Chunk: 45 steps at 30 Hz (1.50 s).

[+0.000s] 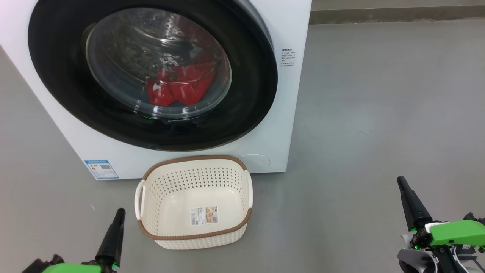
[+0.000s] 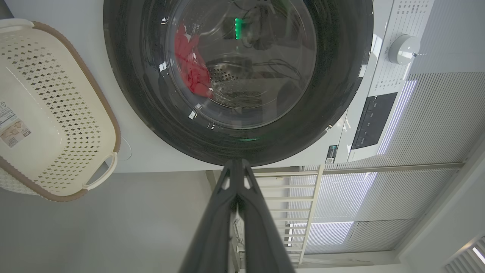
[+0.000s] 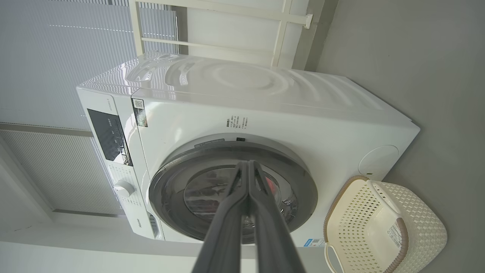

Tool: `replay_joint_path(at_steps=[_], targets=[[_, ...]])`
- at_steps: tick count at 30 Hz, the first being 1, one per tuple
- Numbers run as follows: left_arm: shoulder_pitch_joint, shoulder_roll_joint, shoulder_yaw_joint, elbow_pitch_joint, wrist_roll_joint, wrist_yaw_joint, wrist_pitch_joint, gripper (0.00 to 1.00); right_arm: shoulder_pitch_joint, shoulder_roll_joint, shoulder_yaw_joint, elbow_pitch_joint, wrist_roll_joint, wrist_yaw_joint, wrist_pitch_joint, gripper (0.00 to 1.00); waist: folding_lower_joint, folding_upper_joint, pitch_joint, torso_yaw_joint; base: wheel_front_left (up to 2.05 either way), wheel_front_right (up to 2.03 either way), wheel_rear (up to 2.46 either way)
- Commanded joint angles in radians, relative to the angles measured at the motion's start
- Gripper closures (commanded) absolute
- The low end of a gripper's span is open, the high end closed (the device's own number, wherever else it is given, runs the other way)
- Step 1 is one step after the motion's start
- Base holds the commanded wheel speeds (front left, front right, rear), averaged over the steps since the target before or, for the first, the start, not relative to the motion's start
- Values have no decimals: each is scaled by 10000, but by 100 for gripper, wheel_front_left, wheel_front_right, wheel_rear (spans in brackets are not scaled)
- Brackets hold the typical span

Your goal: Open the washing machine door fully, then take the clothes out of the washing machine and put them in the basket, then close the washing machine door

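Left gripper (image 1: 121,211) is sitting at 7 o'clock in the head view, fingers clenched together, gripping nothing. Right gripper (image 1: 400,179) is sitting at 4 o'clock, also clenched on nothing. Basket (image 1: 197,236) is standing on the grey floor (image 1: 360,132) at 6 o'clock, just in front of the washing machine (image 1: 288,113). Washing machine door (image 1: 250,94) is sitting slightly ajar at 11 o'clock. Clothes (image 1: 178,89) are showing red through its glass, lying inside the drum.
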Motion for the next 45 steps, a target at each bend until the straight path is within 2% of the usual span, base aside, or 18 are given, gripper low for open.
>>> replay_joint_path(at_steps=[1,12,13,18,25,29,39,45], targets=[[-394,89,350,-212,-70,-71,29,100,-419,-167,169,-263,1,-6,58,100,-1,0,0,0,0,0,0],[-394,89,350,-212,-70,-71,29,100,-419,-167,169,-263,1,-6,58,100,-1,0,0,0,0,0,0],[8,0,-6,20,2,0,-2,0,7,9,6,22,-1,2,-3,0,0,0,0,0,0,0,0],[439,-127,-113,627,2,4,-2,0,445,209,132,667,0,2,-12,0,0,0,0,0,0,0,0],[242,-114,-353,628,-8,0,-147,0,332,188,302,623,-46,1,-178,0,23,0,-36,1,0,0,0],[134,-108,-497,632,-8,-3,-242,0,277,175,402,595,-76,1,-278,0,2,0,-30,1,0,0,0],[-144,-17,-890,549,288,-8,-558,0,111,96,670,518,-361,1,-566,0,0,0,-38,-11,0,0,0],[-324,37,-1023,582,825,-12,-773,0,0,19,848,541,-943,0,-772,0,0,0,-59,-11,0,0,0]])
